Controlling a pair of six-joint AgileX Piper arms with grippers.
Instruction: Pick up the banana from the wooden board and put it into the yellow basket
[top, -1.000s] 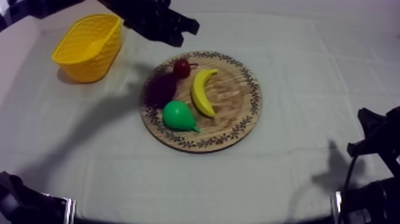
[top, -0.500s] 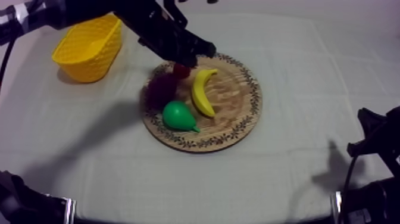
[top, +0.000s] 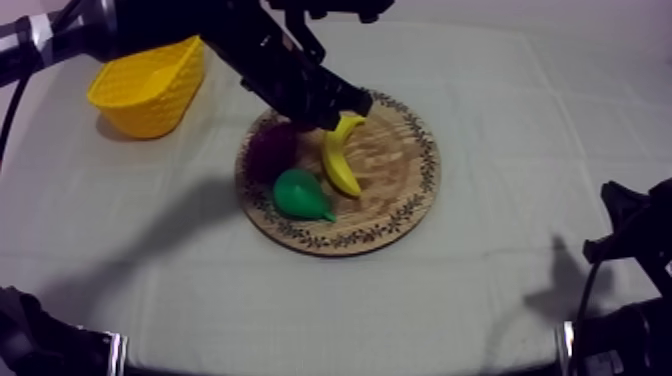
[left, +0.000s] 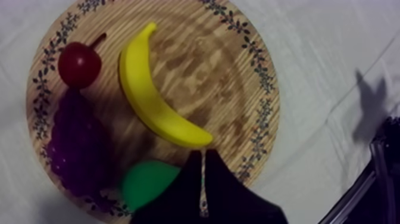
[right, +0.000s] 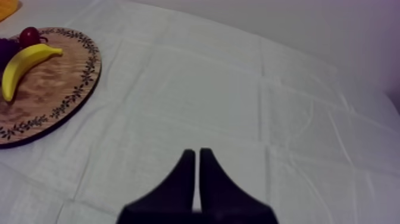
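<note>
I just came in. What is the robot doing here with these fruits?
The left arm reaches over the wooden board, and the left gripper, shut on nothing, hovers close to the banana. The banana lies on the board with the grapes, the pear and the small red fruit; it is not yet picked up. The yellow basket stands apart from the board, at the left side. The right gripper, also shut, is over bare cloth.

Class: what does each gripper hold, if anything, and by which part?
Nothing is held. The left gripper, shut empty, is near the curved yellow toy banana on the round wooden board; the right gripper is shut empty.
</note>
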